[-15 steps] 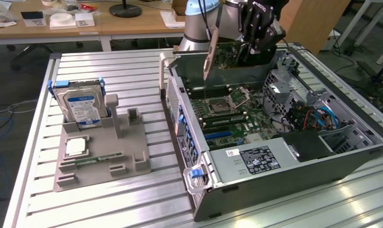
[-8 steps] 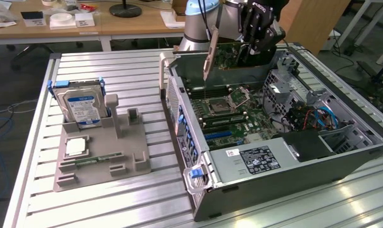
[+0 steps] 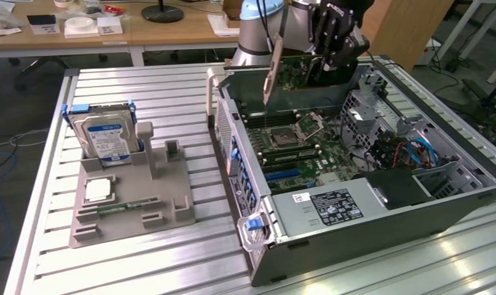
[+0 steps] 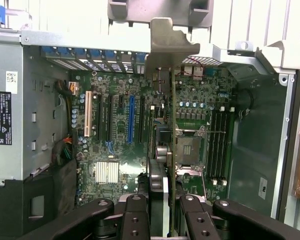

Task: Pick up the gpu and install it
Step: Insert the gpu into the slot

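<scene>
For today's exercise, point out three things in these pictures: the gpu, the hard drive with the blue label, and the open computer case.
gpu (image 3: 307,72), exterior view, on its green board face.
hard drive (image 3: 107,140), exterior view, on its blue label.
computer case (image 3: 379,236), exterior view, on its dark outer side wall.

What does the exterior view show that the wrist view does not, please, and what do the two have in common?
Exterior only: the hard drive standing in the grey holder on the slatted table, beside the computer case, and the gpu's green board face.

Wrist only: the blue slot on the motherboard beneath the card.

Both: the claw shut on the gpu, held edge-down above the open case, its pale bracket at one end.
</scene>
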{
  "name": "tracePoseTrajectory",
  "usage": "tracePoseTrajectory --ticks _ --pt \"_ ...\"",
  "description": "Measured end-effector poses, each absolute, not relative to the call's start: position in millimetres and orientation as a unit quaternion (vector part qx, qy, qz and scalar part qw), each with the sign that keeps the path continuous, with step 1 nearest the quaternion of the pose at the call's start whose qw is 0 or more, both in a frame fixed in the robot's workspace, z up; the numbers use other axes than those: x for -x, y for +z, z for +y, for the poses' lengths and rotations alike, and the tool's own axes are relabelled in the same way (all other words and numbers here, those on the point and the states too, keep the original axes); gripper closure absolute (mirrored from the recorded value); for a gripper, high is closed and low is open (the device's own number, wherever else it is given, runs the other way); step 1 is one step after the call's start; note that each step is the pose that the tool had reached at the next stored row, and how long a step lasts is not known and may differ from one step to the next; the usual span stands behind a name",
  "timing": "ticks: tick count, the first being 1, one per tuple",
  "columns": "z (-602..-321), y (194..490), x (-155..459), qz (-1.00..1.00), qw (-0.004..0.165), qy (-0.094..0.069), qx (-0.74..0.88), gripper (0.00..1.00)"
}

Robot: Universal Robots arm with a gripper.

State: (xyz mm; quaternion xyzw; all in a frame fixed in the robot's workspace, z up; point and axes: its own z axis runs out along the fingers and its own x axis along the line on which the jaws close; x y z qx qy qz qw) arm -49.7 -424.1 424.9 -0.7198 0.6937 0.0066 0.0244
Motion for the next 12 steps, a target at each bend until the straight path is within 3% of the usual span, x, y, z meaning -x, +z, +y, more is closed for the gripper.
tracePoseTrajectory --ticks 12 --pt "-424 408 50 0.696 0.024 0.006 0.717 0.72"
